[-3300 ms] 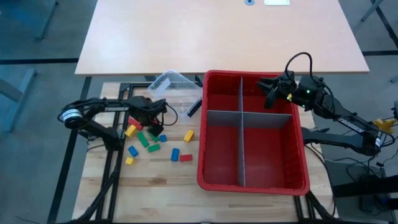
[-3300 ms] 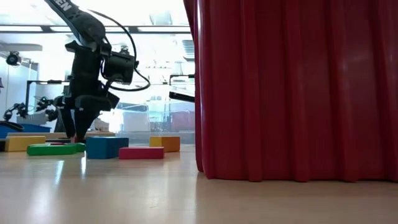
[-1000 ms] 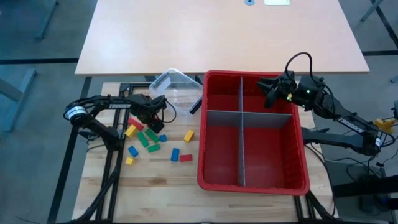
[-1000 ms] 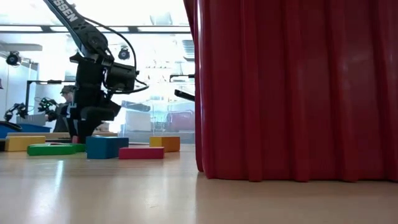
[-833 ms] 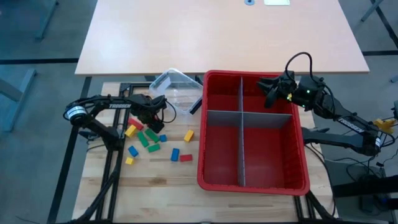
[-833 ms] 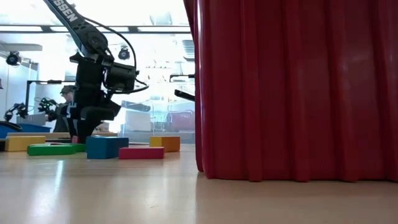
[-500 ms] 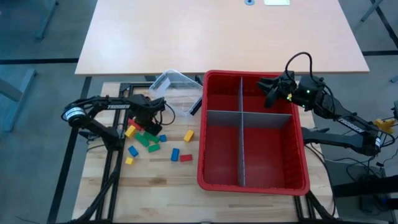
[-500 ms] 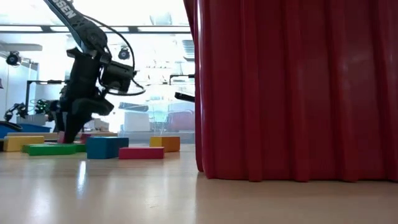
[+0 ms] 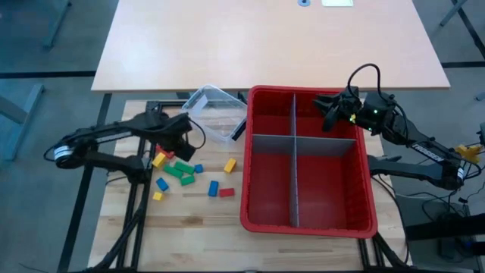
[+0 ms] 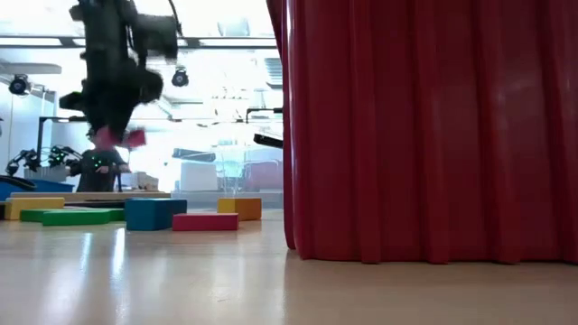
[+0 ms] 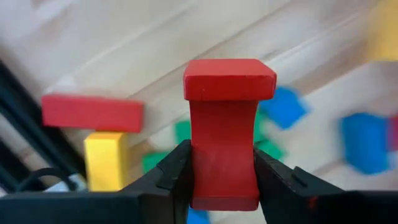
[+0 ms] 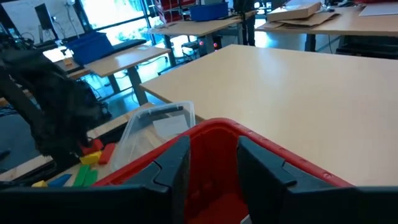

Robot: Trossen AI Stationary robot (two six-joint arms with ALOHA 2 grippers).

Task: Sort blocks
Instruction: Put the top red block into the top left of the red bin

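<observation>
Now I have a small red plastic block (image 11: 225, 134) pinched between the two dark fingers of the left claw (image 11: 221, 171), which grips its narrower waist so the broader head stands clear above the fingertips; I judge that hold is meant to keep it from slipping while it travels. In the low view the block (image 10: 134, 138) hangs in the upper left of the frame, well clear of the desk (image 10: 271, 280), so it is lifted, not resting. Its faces look smooth and matte, its corners slightly rounded, its colour an even red.

In the high view the left claw (image 9: 179, 134) sits left of centre, over the upper edge of the loose blocks (image 9: 186, 173), a scatter of red, yellow, green and blue cubes and short bars lying on the pale wooden desk (image 9: 189, 227). They are bunched near one another beside the big red plastic bin (image 9: 368, 189), whose grey divider panels (image 9: 294, 163) split it into compartments; I take it each colour is bound for its own compartment, and all look empty from here. A small clear plastic tub (image 9: 212, 110) lies just above the scatter, near the bin's upper left corner.

The right claw (image 12: 208, 165) waits over the bin's upper right rim, its fingers part open with nothing between them.
</observation>
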